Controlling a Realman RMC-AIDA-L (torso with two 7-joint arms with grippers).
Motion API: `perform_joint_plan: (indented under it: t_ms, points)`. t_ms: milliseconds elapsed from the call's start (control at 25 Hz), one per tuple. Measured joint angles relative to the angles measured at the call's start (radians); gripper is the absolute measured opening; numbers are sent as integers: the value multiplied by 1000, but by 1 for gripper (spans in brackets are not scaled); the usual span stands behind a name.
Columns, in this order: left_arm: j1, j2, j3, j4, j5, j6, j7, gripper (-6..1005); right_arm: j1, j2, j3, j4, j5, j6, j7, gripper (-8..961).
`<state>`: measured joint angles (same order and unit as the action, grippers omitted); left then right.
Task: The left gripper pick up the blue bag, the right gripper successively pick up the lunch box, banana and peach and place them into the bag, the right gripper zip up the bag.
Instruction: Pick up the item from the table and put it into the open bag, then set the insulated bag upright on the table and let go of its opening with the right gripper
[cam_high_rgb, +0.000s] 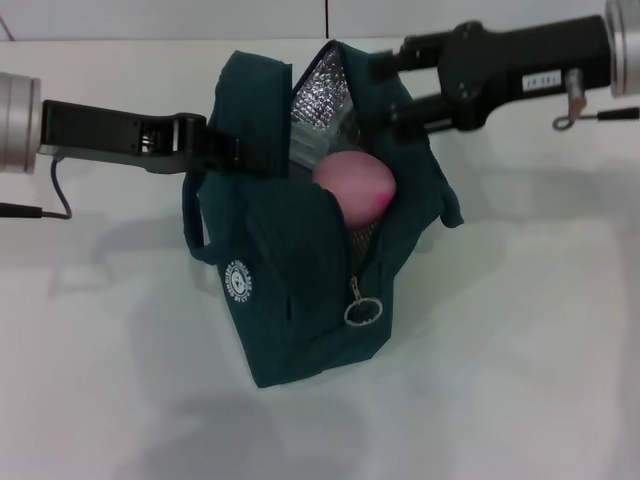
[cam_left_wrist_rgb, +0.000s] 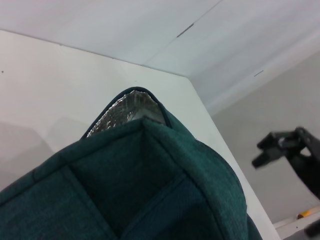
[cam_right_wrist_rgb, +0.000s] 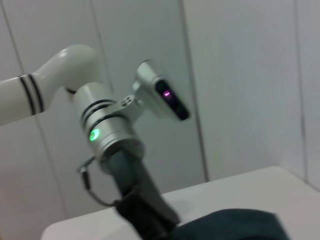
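At table centre stands the blue bag (cam_high_rgb: 290, 290), mouth unzipped, the peach (cam_high_rgb: 355, 187) lying in the opening. Left gripper (cam_high_rgb: 222, 150) is clenched on the bag's upper edge; the right gripper (cam_high_rgb: 385, 85), at the far rim, is released. For zipping, it should likely reach the ring pull (cam_high_rgb: 362, 312). Only the left wrist view shows the foil lining (cam_left_wrist_rgb: 122, 114) close.

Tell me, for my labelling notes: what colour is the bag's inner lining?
Shiny silver foil lining inside the blue bag, clearest in the head view.
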<state>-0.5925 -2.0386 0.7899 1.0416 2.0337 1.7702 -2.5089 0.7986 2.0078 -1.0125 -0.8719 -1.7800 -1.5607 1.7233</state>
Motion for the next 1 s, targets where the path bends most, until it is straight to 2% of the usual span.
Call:
perform_joint_plan:
  t_ms: [120, 320, 440, 800, 1000]
  points:
    - [3, 0, 0, 0, 0, 0, 3, 34, -9, -11, 0, -32, -13, 53, 58, 741]
    - [9, -1, 0, 0, 0, 0, 12, 33, -25, -49, 0, -31, -30, 164, 167, 742]
    - [14, -1, -1, -9, 0, 0, 19, 33, -27, -57, 1, -8, -34, 192, 200, 741]
    - [13, 1, -1, -25, -11, -1, 36, 33, 8, -48, -6, 75, -36, 211, 224, 739]
    - [11, 2, -1, -25, -12, -2, 40, 33, 28, -24, -10, 110, -68, 214, 262, 737]
